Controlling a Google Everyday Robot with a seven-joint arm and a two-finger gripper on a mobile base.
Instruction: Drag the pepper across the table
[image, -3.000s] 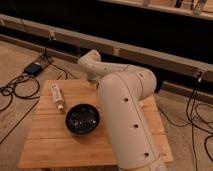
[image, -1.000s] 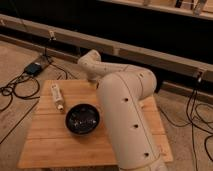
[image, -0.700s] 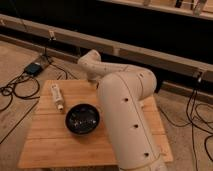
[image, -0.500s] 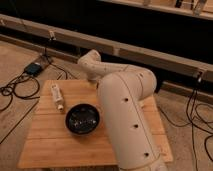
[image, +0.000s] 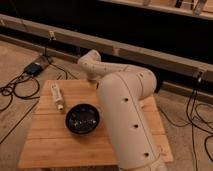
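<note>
The pepper (image: 57, 96) is a slim white shaker lying on its side near the far left corner of the table (image: 55, 145), a small top of light wood planks. A black bowl (image: 82, 119) sits in the middle of the table, just right of the pepper. My white arm (image: 127, 115) rises from the lower right and bends at a joint (image: 91, 63) above the table's far edge. My gripper is not in view; the thick arm link hides whatever is behind it. Nothing touches the pepper.
Black cables (image: 15, 92) and a small blue box (image: 34, 68) lie on the floor left of the table. More cables (image: 197, 112) trail at the right. A long dark bench or rail (image: 150, 55) runs behind the table.
</note>
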